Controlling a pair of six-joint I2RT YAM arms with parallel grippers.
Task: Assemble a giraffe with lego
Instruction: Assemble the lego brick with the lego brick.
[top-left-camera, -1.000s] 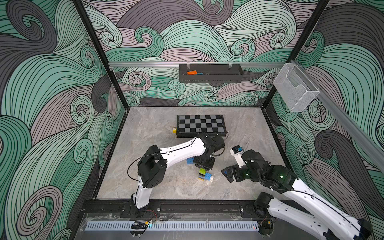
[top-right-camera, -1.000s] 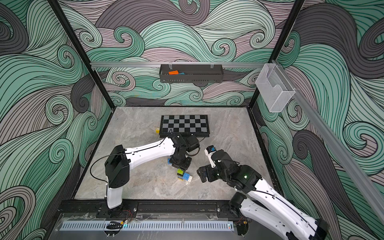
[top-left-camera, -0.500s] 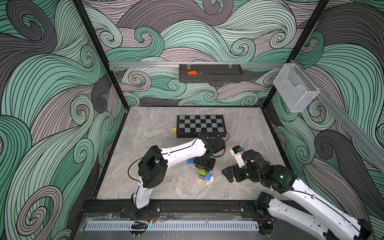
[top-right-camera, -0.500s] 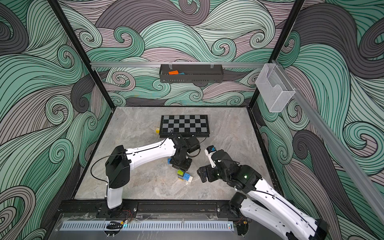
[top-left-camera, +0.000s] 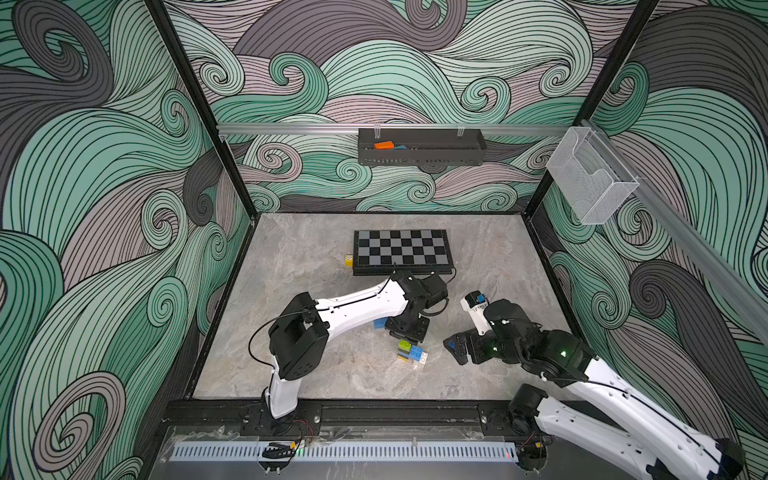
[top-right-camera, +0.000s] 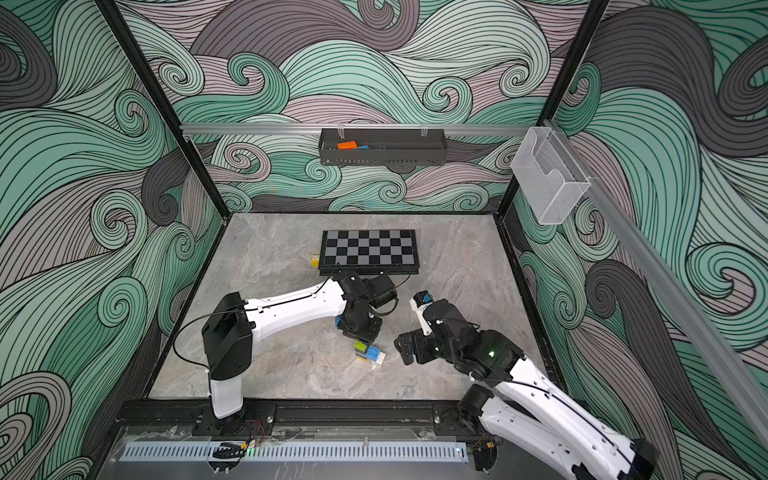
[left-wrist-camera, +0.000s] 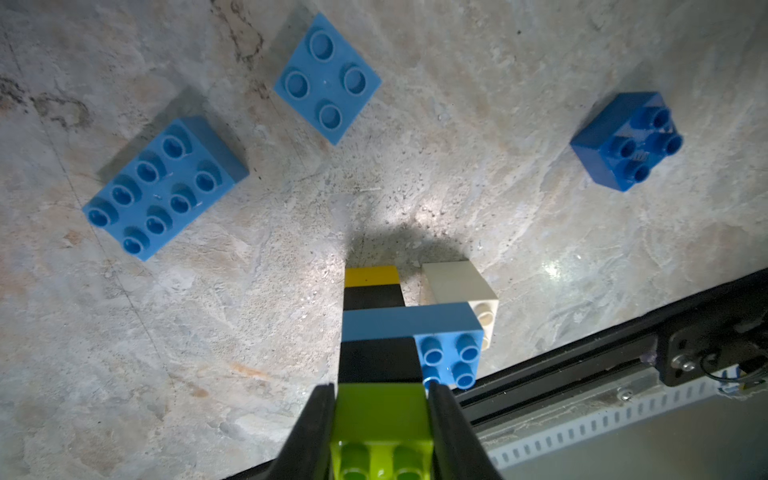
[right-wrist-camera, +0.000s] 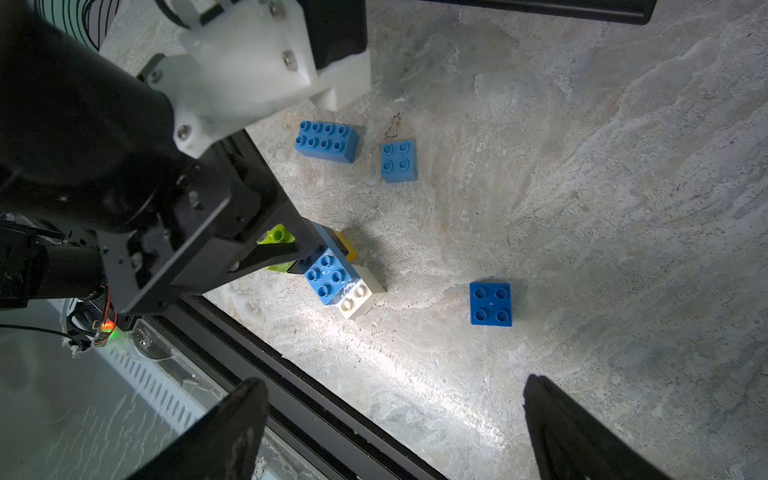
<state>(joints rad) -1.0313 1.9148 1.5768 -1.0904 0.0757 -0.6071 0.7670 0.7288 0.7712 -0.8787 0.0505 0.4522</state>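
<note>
Left gripper (left-wrist-camera: 380, 388) is clamped on the lime green brick (left-wrist-camera: 380, 411) topping the half-built giraffe (left-wrist-camera: 409, 322). The giraffe looks like it's sitting on the table (left-wrist-camera: 208, 332) by the front rail (left-wrist-camera: 582, 353), hard to say for sure. Three loose blue bricks (left-wrist-camera: 166, 187) lie just past it. Right gripper (right-wrist-camera: 392, 384) hangs wide open nearby, holding nothing.

readable text: none | labels: none | numbers: none | brands: none
</note>
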